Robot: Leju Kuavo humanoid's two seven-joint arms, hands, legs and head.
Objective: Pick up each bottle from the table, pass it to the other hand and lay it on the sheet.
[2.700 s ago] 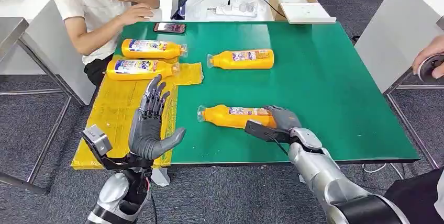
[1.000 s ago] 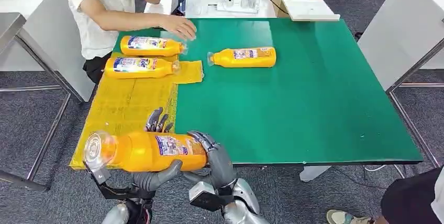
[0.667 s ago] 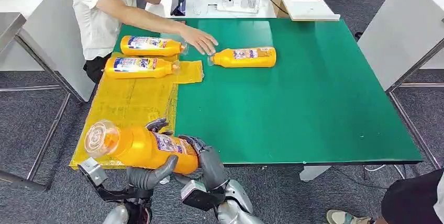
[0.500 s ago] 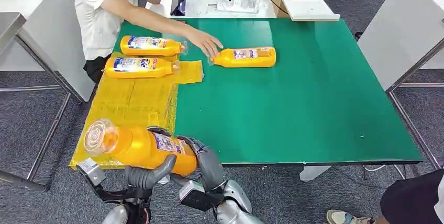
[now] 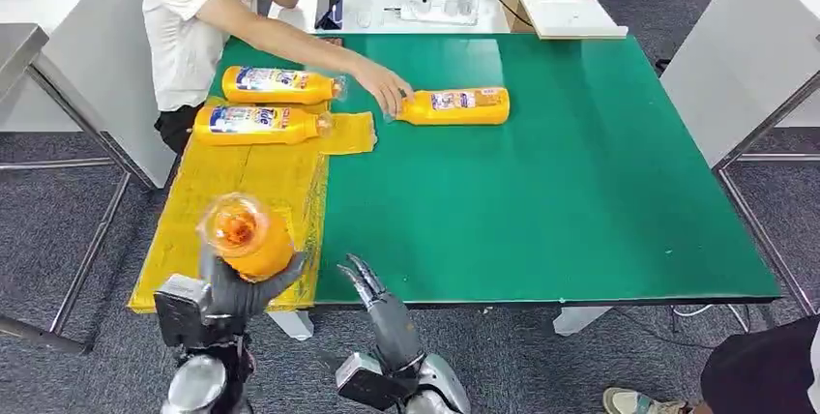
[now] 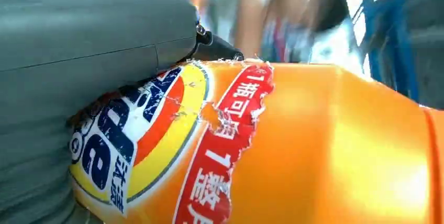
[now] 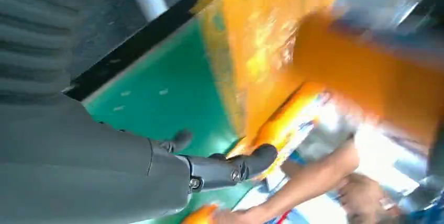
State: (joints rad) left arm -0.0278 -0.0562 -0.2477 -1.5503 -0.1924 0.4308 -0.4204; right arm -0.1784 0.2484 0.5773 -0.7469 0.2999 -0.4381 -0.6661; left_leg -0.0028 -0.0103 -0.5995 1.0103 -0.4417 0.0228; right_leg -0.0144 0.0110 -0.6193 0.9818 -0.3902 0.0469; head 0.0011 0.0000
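Our left robot hand [image 5: 237,290] grips an orange bottle [image 5: 248,237] over the near end of the yellow sheet [image 5: 242,187].

We hold the bottle with its clear cap end pointing up toward our head camera, our fingers wrapped around its body; our right robot hand [image 5: 379,306] hangs beside it at the desk [image 5: 580,172] edge, fingers spread and holding nothing. Two more bottles [image 5: 259,120] lie on the sheet's far end, and a person's hand [image 5: 392,93] touches the cap end of a fourth bottle [image 5: 454,105] on the green desk.
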